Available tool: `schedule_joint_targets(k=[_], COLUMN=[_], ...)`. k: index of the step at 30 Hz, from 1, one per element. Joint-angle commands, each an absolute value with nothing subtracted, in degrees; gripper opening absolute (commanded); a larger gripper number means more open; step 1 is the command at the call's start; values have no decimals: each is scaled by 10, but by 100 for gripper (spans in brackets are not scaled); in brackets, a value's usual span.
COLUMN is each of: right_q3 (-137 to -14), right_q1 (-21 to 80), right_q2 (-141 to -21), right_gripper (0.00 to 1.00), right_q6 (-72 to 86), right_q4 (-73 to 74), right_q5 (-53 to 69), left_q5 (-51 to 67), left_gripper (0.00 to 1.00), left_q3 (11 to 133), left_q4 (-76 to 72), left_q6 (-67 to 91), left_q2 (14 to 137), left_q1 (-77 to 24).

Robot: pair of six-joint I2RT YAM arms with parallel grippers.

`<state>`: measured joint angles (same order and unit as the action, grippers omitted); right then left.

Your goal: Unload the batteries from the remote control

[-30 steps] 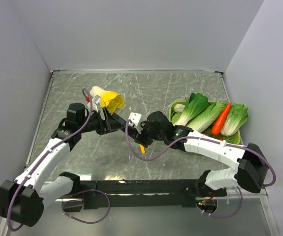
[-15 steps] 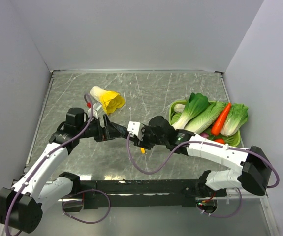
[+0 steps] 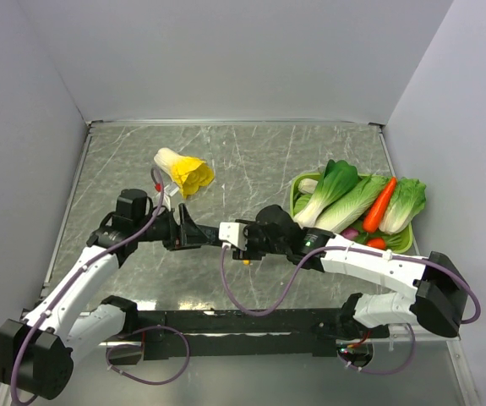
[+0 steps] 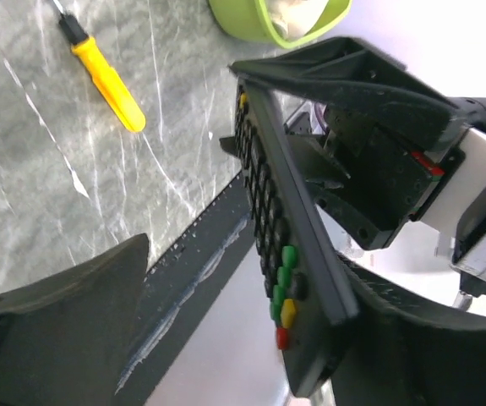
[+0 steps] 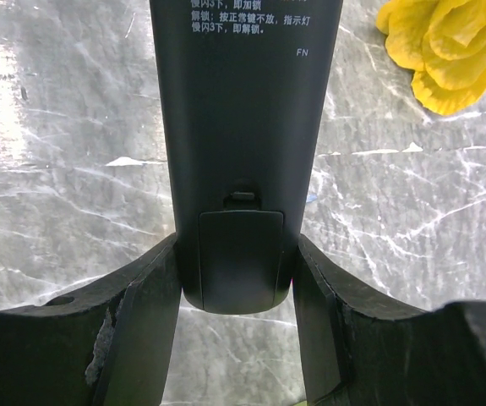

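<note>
Gripped slim flat black plastic remote control [image 5: 243,127] between both fingers of right gripper [image 5: 237,245], pinched from either side at one end, in the air above the near-middle part of grey marbled tabletop [image 3: 268,152]. Showed the remote's printed back to the right wrist camera, with small black rectangular battery cover [image 5: 241,254] seated in place at the gripped end. Turned keypad side, with green, yellow and red buttons, toward the left wrist camera. Spread left gripper [image 3: 200,233] wide about the remote's other end, holding nothing, one finger well clear of it and the other just beside it; could not tell whether that finger touched. Found yellow-handled screwdriver [image 4: 107,80] lying flat on the tabletop below the right gripper, toward the near edge. Found lime-green plastic bowl [image 3: 297,182] by the tabletop's right edge, heaped with toy leafy greens and an orange toy carrot [image 3: 379,205]. Found yellow-and-white toy cabbage head [image 3: 183,172] left of the tabletop's middle, beyond the left gripper
</note>
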<state>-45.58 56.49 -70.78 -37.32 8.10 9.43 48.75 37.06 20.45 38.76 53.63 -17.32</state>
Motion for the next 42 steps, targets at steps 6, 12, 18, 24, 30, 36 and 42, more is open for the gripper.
schedule_joint_targets(k=[6,12,18,24,30,36,42], right_q3=[-463,-455,-464,-444,-510,-568,-603], right_q1=[571,571,571,570,570,570,570], right_q2=[-708,-701,-674,-647,-695,-804,-906], right_gripper=[0,43,62,69,76,66,64], right_q6=[-412,-360,-186,-42,118,264,303], right_q4=[45,3,3,-33,28,49,47], right_q5=[112,82,76,95,-19,-36,-18], left_q5=[505,458,335,287,289,274,251], left_gripper=[33,1,1,1,1,1,1], left_q3=[333,282,225,180,142,105,93], left_q4=[155,115,97,73,37,16,25], left_q6=[424,461,516,542,568,578,571], left_q2=[514,503,447,404,404,403,389], left_q1=[-171,-172,-172,-172,-172,-174,-175])
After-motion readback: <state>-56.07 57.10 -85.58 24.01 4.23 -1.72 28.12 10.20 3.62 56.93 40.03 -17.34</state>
